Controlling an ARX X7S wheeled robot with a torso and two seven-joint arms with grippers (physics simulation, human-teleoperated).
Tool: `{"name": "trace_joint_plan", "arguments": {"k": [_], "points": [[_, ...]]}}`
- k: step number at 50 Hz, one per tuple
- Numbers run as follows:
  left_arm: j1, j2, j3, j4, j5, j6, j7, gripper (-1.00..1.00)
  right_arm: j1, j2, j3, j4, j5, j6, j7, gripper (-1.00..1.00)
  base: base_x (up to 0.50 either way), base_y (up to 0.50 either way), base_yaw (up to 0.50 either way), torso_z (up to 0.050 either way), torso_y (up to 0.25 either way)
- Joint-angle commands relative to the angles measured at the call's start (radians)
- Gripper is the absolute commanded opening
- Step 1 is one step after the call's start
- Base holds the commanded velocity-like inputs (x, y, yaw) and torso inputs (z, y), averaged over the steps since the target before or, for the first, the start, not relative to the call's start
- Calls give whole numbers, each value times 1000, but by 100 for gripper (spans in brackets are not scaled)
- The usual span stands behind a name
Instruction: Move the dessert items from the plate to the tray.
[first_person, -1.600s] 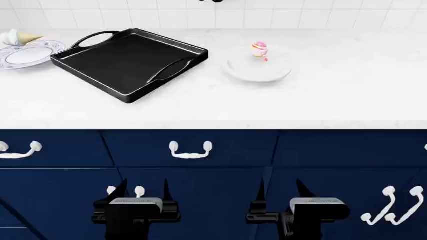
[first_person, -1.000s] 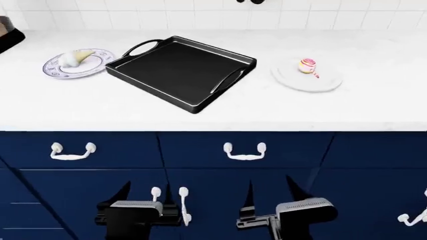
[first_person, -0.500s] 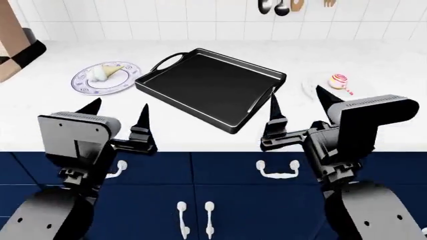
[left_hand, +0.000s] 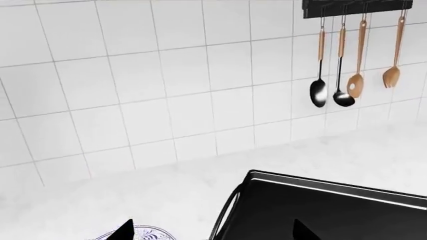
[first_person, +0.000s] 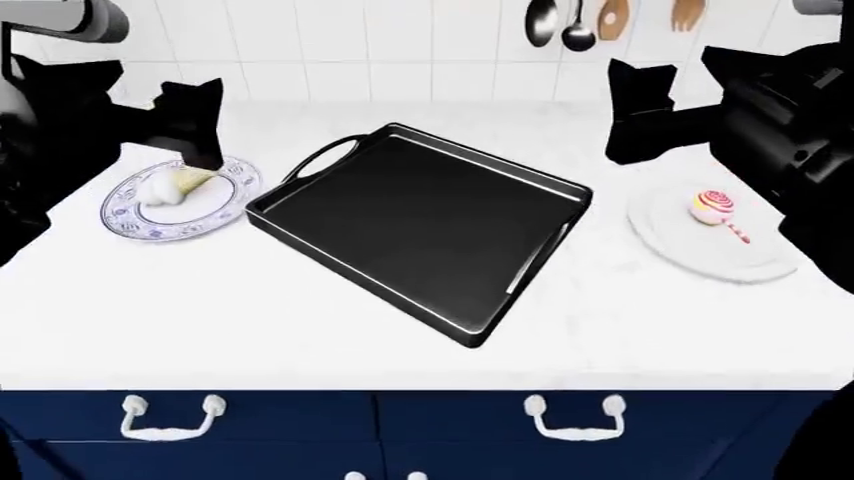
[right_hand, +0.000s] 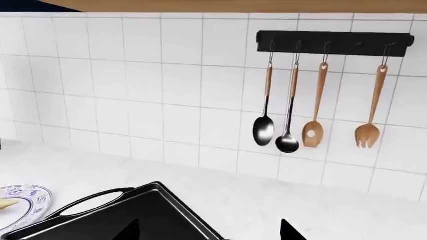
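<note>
Tray (first_person: 424, 228) first, the biggest thing out here: black, raised sides, thin silver rim line, loop handles, sitting skewed in the middle of the white tabletop (first_person: 267, 330) and holding nothing yet, so neither dessert has made the trip. It looks rigid and wide, a forgiving target. On the robot's left sits a blue-patterned plate (first_person: 134, 215) with the ice cream cone (first_person: 174, 185) lying on its side, white scoop and tan cone; I'd judge it light but fragile, the scoop likely soft or slippery, so the cone body is the place to pinch, gently. On the right a plain white plate (first_person: 694, 245) carries the lollipop (first_person: 714, 208), swirl head with its striped stick pointing toward the front right; light and stiff by the look of it, the stick thin and lying flat on the plate, so the round head may give the surer hold. Both arms are raised over the tabletop: left claw (first_person: 200, 125) hangs above the patterned plate, right claw (first_person: 647, 105) up near the tray's far corner, well apart from the lollipop. Each wrist view shows two dark fingertips spread apart with nothing between them, so both claws are parted and carrying nothing. Utensils (right_hand: 313, 107) hang on the tiled wall behind, clear of the work. Only the tray's raised sides stand between plates and target.
</note>
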Motion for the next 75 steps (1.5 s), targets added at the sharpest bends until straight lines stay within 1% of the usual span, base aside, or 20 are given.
{"name": "trace_joint_plan", "arguments": {"k": [1,6,16,22,25,34,40,46,48,49,51,55,57,59,62,65,67,69,75], "points": [[-123,-59,16,-35,-38,-122,5,100,114,44,17,64,149,72,75,100,500,-12,0,50,0],[-111,-69,0,-9,-53,-140,-4,100,100,52,16,62,188,50,74,100,500,-2,0,50,0],[-102,-69,19,-10,-66,-135,-11,100,89,75,29,36,264,40,73,100,500,32,0,50,0],[-95,-72,33,-14,-70,-127,-14,100,85,83,-8,45,251,-5,60,100,500,238,0,50,0],[-85,-79,42,-9,-69,-112,-12,100,92,72,1,74,258,14,84,100,333,255,0,50,0],[-82,-101,55,-6,-69,-93,-11,100,95,80,-16,82,272,16,102,100,0,0,0,0,0],[-64,-112,57,1,-74,-85,-9,100,88,81,-12,58,332,38,103,100,500,0,0,0,0],[-56,-119,57,10,-83,-89,-10,100,90,104,-35,100,335,62,171,100,167,0,0,0,0],[-52,-123,54,17,-90,-95,-10,100,89,128,-55,96,337,61,178,100,0,0,0,0,0],[-50,-127,53,20,-92,-98,-10,100,86,139,-46,106,370,75,198,100,0,0,0,0,0],[-48,-134,49,24,-97,-105,-11,100,73,195,-49,131,497,80,281,100,0,0,0,0,0],[-28,-148,29,37,-110,-115,-19,100,44,357,-68,165,769,75,495,100,0,0,0,0,0],[-17,-148,19,38,-114,-112,-23,100,-13,445,-43,153,909,61,590,100,0,0,0,0,0],[-12,-148,18,37,-115,-111,-25,100,-79,513,-18,158,1021,34,649,100,0,0,0,0,0],[-8,-146,17,42,-124,-116,-28,100,-195,588,57,170,1072,22,653,100,0,0,0,0,0],[8,-148,5,48,-131,-116,-31,100,-266,633,109,173,1036,53,591,100,0,0,0,0,0],[19,-150,-4,52,-136,-115,-33,100,-293,666,108,154,995,66,541,100,0,0,0,0,0],[33,-150,-1,45,-131,-101,-33,100,-302,700,89,158,1006,61,522,100,0,0,0,0,0],[57,-155,13,33,-125,-69,-27,100,-257,778,-1,205,1075,28,568,100,0,0,0,0,0]]}}
